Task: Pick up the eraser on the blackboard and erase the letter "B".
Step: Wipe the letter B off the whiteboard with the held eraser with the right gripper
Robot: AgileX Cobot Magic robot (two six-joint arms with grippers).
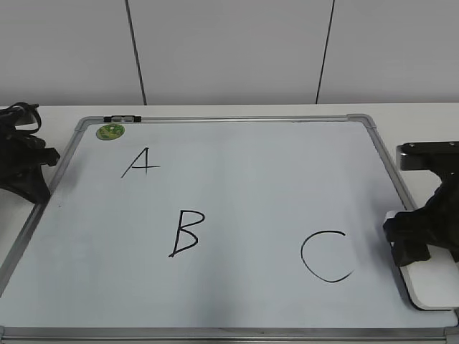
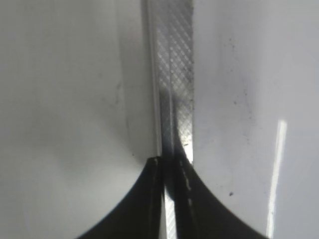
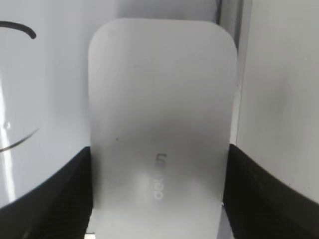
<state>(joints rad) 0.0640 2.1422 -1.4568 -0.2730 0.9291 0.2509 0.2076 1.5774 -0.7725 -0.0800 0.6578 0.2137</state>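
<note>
At the bench's right edge, over the blackboard's (image 1: 237, 208) right frame: right claw (image 1: 414, 247) straddling the eraser (image 3: 162, 114), fingers flanking both long sides, apparently pressing them. Probably light, rigid, smooth plastic, so slippery; best pinched mid-length across its width. Letter "B" (image 1: 184, 233) well apart, toward the middle. Left claw (image 2: 169, 199) closed, empty, over the left frame.
</note>
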